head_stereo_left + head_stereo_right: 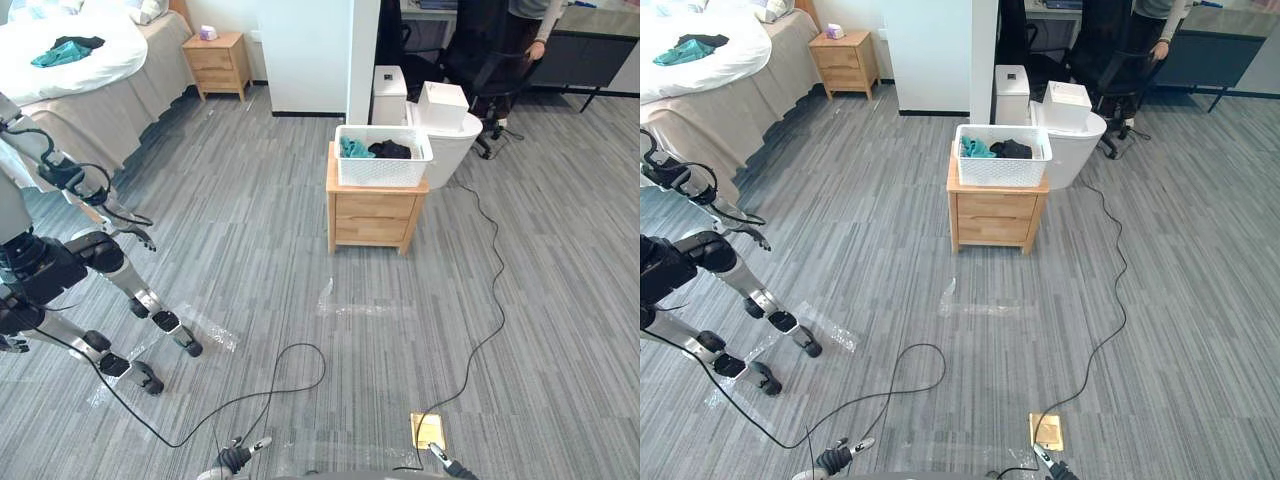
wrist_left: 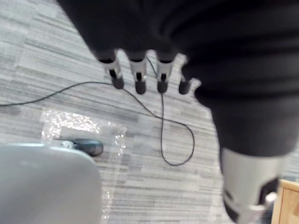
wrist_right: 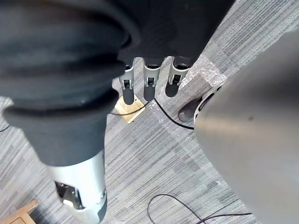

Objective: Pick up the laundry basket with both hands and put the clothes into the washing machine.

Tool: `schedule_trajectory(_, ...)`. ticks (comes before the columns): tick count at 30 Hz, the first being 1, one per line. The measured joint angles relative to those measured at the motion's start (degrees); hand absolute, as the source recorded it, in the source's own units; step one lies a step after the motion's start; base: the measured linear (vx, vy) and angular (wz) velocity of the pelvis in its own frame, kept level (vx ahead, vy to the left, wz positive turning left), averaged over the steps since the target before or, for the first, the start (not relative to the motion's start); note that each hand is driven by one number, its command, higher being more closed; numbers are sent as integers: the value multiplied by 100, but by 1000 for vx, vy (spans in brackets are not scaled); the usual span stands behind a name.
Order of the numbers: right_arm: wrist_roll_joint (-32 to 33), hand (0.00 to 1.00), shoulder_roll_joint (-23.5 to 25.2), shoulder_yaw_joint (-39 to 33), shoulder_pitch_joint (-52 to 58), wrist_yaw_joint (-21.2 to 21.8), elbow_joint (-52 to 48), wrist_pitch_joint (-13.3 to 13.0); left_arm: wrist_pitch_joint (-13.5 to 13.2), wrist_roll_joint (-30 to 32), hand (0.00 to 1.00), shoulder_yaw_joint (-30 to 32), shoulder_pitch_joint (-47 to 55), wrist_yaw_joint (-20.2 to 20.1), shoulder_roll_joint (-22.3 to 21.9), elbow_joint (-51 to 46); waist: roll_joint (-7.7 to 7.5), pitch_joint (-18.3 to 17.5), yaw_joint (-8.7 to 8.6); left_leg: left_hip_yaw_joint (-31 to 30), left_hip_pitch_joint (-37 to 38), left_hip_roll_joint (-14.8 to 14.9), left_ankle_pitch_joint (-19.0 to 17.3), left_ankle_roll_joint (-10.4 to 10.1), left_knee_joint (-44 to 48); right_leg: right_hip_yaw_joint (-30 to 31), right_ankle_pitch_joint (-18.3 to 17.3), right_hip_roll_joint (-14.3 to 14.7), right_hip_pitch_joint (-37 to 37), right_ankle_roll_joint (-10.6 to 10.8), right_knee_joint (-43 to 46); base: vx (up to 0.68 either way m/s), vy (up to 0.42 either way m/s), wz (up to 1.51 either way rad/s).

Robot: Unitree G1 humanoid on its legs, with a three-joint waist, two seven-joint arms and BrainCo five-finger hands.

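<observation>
A white laundry basket (image 1: pixel 381 158) stands on a small wooden nightstand (image 1: pixel 373 212) in the middle of the room, holding a teal garment (image 1: pixel 353 148) and a black one (image 1: pixel 390 150). Just behind it is a white toilet. My left hand (image 1: pixel 238 457) and right hand (image 1: pixel 447 463) hang low at the near edge, far from the basket. In the wrist views the left hand's fingers (image 2: pixel 139 74) and the right hand's fingers (image 3: pixel 149 81) point straight down over the carpet, holding nothing.
A bed (image 1: pixel 70 70) with a teal cloth on it is at the far left, with another nightstand (image 1: pixel 220 62) beside it. A dark and silver limbed machine (image 1: pixel 70 275) stands on the floor at left. A person (image 1: pixel 535 30) stands at the far right.
</observation>
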Motion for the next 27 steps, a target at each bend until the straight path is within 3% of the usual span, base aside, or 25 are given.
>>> schedule_trajectory(27,-1,0,33,-82,3,86,6,1,-96,-82,0,-3,-8,-112,6,4,-31,24,-3,2,86,-3,-15,-15,-41,-116,-8,0,95,-15,-50,-27,-9,0)
